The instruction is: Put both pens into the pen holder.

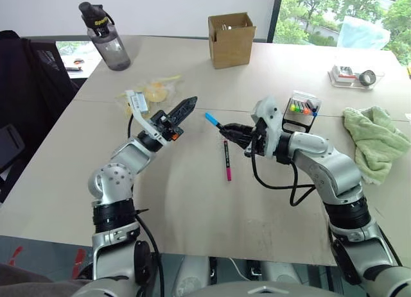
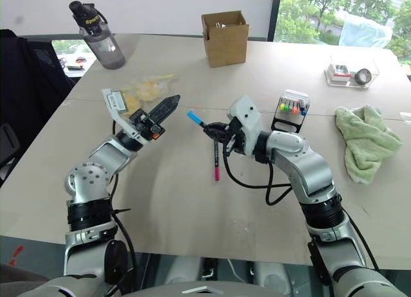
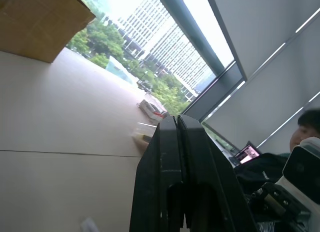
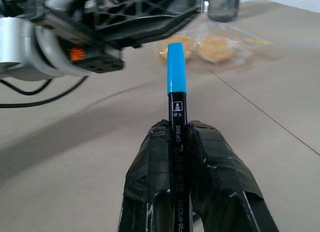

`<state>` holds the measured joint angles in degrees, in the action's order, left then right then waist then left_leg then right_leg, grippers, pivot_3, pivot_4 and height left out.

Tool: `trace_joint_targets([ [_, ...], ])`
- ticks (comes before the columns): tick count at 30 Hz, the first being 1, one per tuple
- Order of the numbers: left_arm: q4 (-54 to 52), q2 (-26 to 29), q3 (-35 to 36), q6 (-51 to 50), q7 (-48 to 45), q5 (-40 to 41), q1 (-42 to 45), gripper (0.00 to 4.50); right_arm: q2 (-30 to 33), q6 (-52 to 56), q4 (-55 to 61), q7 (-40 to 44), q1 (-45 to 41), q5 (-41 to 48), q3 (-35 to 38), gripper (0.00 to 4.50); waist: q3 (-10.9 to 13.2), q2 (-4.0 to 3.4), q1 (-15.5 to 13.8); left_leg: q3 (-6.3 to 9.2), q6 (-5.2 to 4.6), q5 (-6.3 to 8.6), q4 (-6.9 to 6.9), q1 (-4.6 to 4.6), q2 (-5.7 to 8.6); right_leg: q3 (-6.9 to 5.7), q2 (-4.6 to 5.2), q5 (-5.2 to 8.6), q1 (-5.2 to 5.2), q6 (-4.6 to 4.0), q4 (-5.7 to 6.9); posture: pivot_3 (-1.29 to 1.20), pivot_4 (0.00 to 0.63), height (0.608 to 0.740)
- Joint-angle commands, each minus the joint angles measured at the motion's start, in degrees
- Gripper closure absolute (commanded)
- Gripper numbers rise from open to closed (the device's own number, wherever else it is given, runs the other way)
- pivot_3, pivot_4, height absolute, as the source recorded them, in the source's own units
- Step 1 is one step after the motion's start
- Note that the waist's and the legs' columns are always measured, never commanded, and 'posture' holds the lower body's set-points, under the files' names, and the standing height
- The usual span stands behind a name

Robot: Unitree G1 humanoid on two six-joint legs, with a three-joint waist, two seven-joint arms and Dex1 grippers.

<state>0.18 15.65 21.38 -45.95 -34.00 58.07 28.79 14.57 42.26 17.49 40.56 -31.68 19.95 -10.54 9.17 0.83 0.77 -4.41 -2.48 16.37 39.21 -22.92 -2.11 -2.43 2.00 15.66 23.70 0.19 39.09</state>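
Both arms are reaching in from the near edge of the grey table [image 1: 192, 201], the biggest thing in the scene. Next down in size, the brown cardboard box [image 1: 231, 39] and the green towel [image 1: 376, 140] are sitting well clear of the work. The pen holder [image 1: 302, 112] is standing just beyond the right forearm, coloured caps showing through its clear top.

The right gripper [image 4: 178, 142] is clamping the blue-capped pen [image 4: 176, 86] by its black barrel, fingers tight on either side, the blue end sticking out ahead and pointing toward the left gripper [image 1: 186, 108]. That left gripper is holding nothing, its two fingers pressed fully together, raised above the table. The magenta-tipped pen [image 1: 226, 159] is lying flat on the table, just below the right gripper and free of both.

To do this step well, the right gripper is probably needing to hold the pen out steady while the left one opens and comes to take the blue end, since it is pointing that way now. Having the left gripper closed on the blue end matters before the right one lets go.
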Motion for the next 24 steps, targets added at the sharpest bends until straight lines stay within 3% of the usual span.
trace_joint_targets([
  [1,-1.0,-0.3,-1.4,-1.3,-1.6,2.3,1.3,4.5,-0.6,-2.0,2.2,-0.6,-1.0,1.0,0.0,4.49,0.0,0.0,0.0,0.0,0.0,0.0,0.0,0.0,0.0,0.0,0.0,0.0,0.0,0.0,0.0,0.0,0.15,0.739],
  [7,-2.0,0.8,-1.1,-2.3,-5.8,5.7,0.3,4.5,-0.2,-3.4,0.7,-1.8,-1.3,-0.3,-0.2,4.49,0.0,0.0,0.0,-0.01,0.01,0.0,0.0,0.0,0.0,0.0,-0.01,0.0,-0.01,0.0,-0.03,0.0,0.15,0.739],
  [14,-0.5,2.6,-1.0,-0.2,-6.0,3.7,0.3,4.5,1.0,-4.5,0.4,-1.5,-0.6,-0.3,0.1,4.49,0.0,0.01,0.0,-0.01,0.01,0.0,-0.01,0.01,0.0,0.0,-0.02,0.0,-0.01,0.0,-0.05,0.0,0.15,0.739],
  [17,-0.6,2.6,-1.6,0.3,-6.1,3.0,-0.2,3.66,1.0,-4.8,0.0,-1.8,-0.9,-0.4,0.4,4.5,0.0,0.01,0.0,-0.01,0.01,0.0,-0.01,0.0,0.0,0.0,-0.02,0.0,-0.02,0.0,-0.07,0.0,0.15,0.739],
  [21,-0.1,2.3,-2.6,0.8,-5.5,1.3,-0.1,2.02,1.2,-5.1,-0.5,-2.2,-1.4,-0.3,0.9,4.5,0.0,0.01,0.0,-0.01,0.01,0.0,-0.02,0.0,0.0,0.0,-0.02,0.0,-0.02,0.0,-0.07,0.0,0.15,0.739],
  [24,-0.9,2.5,-3.7,0.0,-7.2,1.6,-0.8,2.02,1.4,-5.3,-0.6,-2.1,-2.0,-0.2,0.9,4.5,0.0,0.01,0.0,-0.01,0.01,0.0,-0.02,0.0,0.0,0.0,-0.01,0.0,-0.02,0.0,-0.07,0.0,0.15,0.739],
])
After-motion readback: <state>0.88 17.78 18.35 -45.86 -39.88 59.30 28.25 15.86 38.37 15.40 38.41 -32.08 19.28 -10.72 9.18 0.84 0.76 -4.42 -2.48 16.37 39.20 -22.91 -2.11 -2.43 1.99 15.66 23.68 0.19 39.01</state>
